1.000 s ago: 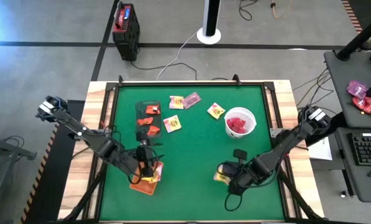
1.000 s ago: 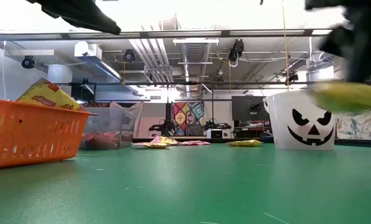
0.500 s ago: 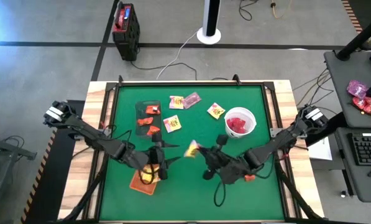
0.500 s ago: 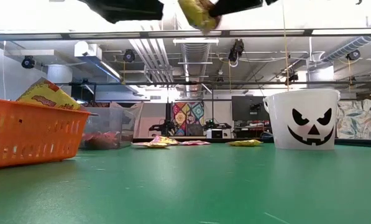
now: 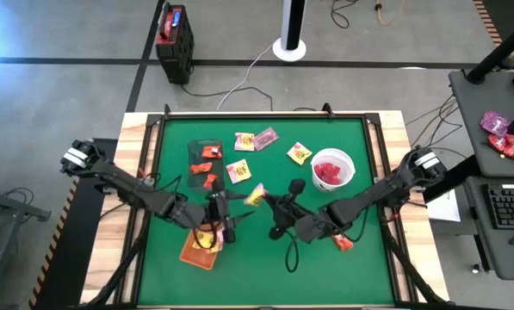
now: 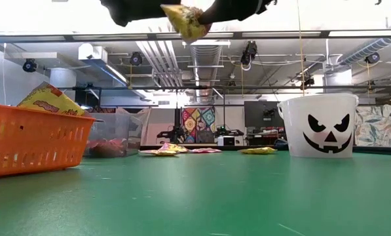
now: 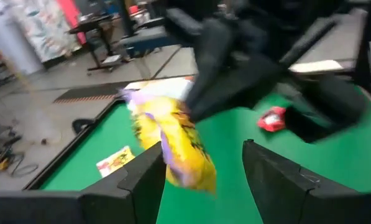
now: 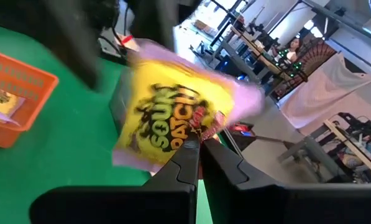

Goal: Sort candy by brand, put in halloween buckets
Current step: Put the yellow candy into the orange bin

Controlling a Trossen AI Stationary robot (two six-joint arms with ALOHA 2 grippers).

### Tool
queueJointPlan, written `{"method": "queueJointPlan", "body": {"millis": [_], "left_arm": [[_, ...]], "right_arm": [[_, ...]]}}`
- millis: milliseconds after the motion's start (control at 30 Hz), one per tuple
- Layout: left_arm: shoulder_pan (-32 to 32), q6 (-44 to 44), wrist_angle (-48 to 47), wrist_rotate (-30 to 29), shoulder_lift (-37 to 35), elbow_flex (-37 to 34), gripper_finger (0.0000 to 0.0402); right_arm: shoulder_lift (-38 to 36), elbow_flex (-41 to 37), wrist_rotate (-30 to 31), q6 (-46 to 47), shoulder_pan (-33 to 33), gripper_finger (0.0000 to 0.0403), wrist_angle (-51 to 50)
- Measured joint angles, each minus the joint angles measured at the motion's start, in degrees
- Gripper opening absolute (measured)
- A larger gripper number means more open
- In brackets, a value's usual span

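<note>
A yellow Sour Patch packet [image 5: 257,195] hangs in the air above mid-table; it also shows in the low view as the packet [image 6: 185,19]. My right gripper [image 5: 268,201] is shut on it. My left gripper [image 5: 231,217] is open and faces the packet from the left. In its wrist view the packet [image 7: 173,146] sits ahead between the open fingers, untouched. Just left of it, the orange tray [image 5: 196,251] rests on the table with yellow packets inside. The white bucket [image 5: 332,170] holds red candy, and the dark tub [image 5: 207,164] holds red pieces. My right gripper pinches the packet by one edge [image 8: 194,134] between its two shut fingers, reaching roughly level from the table's right side. The packet is lifted clear of the table and stands out beyond the fingertips toward the left gripper.
Loose packets lie on the far half of the green table: two [image 5: 244,141] [image 5: 265,136] near the far edge, one [image 5: 299,153] by the white bucket, one [image 5: 238,171] beside the tub. A red candy [image 5: 343,244] lies under the right arm. Wooden rails edge the table.
My right gripper has lifted the yellow packet off the table near its right near part and carried it up and left to mid-table. My left gripper has moved from above the orange tray toward the right, meeting the packet.
</note>
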Motion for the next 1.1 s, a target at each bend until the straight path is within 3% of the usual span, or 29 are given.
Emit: {"method": "queueJointPlan", "body": {"millis": [200,300,467,633,767,867,1100], "left_arm": [[0.71,-0.19,-0.06,-0.25,0.00,0.00,0.0183],[0.69,0.96,-0.08,-0.25,0.00,0.00,0.0140],[0.69,2.10,-0.36,-0.25,0.00,0.00,0.0019],[0.16,3.93,-2.07,-2.31,-0.49,0.02,0.0005],[-1.44,3.20,-13.17,-4.60,-3.84,2.62,0.0001],[-2.72,-0.73,-26.27,-2.12,-6.25,6.72,0.0000],[-6.19,-25.39,-71.52,24.95,-6.08,19.76,0.0000]], "right_arm": [[0.23,0.05,-1.58,0.70,0.02,0.0009,-0.01],[0.10,0.05,-2.78,1.58,0.02,0.0009,-0.03],[-0.56,0.05,-3.06,3.00,0.02,0.0009,-0.08],[-0.98,0.03,-3.17,4.75,0.02,0.0016,-0.35],[-1.78,0.03,-3.72,7.41,0.04,0.0043,-0.58],[-1.91,0.03,-6.86,9.89,-0.15,0.0070,-0.65],[-1.93,0.03,-7.60,14.26,-0.67,0.0118,-6.78]]}}
